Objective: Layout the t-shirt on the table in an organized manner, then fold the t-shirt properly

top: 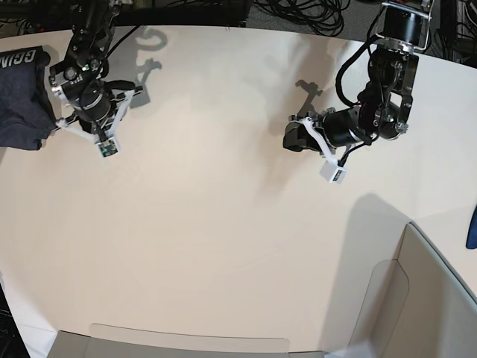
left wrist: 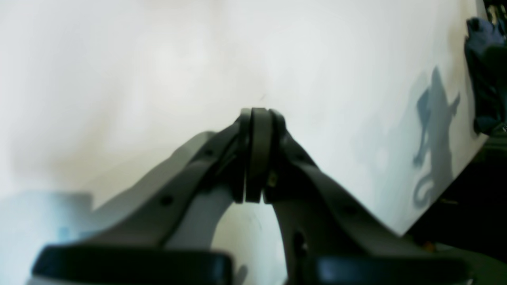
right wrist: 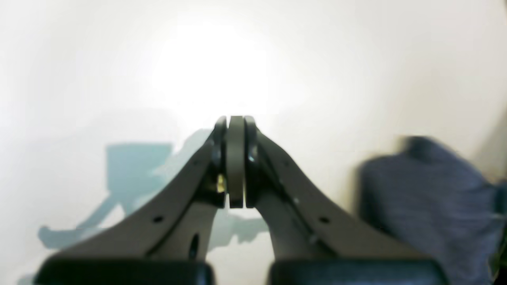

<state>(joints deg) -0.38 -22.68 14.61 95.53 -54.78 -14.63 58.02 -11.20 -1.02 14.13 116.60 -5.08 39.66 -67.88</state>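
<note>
Base view: dark t-shirt [top: 21, 97] bunched at table [top: 223, 224] edge

Two black arms, built of rounded motor housings joined by dark brackets. Black cables looped alongside the left arm [top: 380, 82], more cabling trailing from the right arm [top: 86, 56]. White printed brackets near each wrist, with a small white camera block hanging beneath. Left gripper [left wrist: 257, 158]: two dark grey curved jaws with small round screw holes, ending in flat olive-grey pads. Right gripper [right wrist: 235, 162]: same dark grey curved jaws, same holes, a small yellowish fleck beside the pads. Black bar-shaped bases below both sets of jaws, blurred.
</note>
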